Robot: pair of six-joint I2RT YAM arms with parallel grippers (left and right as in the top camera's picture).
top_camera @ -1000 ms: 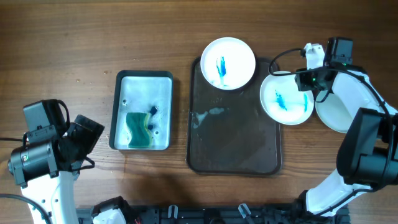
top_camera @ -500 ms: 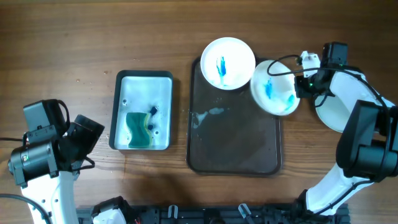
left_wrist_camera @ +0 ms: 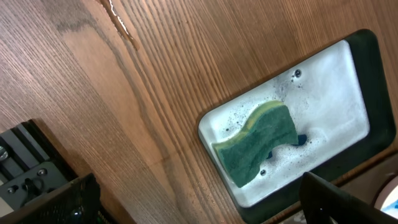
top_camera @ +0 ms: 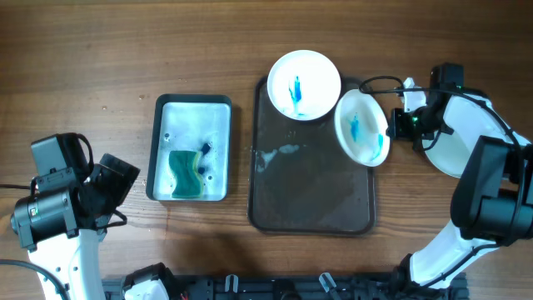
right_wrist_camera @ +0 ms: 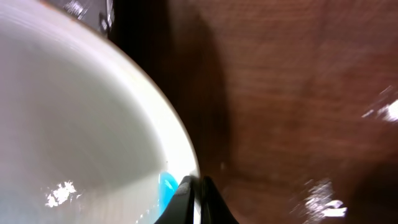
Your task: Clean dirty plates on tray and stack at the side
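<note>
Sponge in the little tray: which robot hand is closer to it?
Left. The left gripper hangs just outside the small tray holding the sponge. The right gripper is far off, past the big tray, pinching a smeared plate.

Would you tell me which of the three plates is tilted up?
The middle plate, held by the right gripper over the tray; the top plate and plain plate lie flat.

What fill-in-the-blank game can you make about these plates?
The right tool holds a tilted round white plate smeared ____. In the small black-rimmed tray lies a green-and-yellow ____. The large dark rectangular tray rests on a brown ____ table.
Missing: blue; sponge; wooden.
</note>
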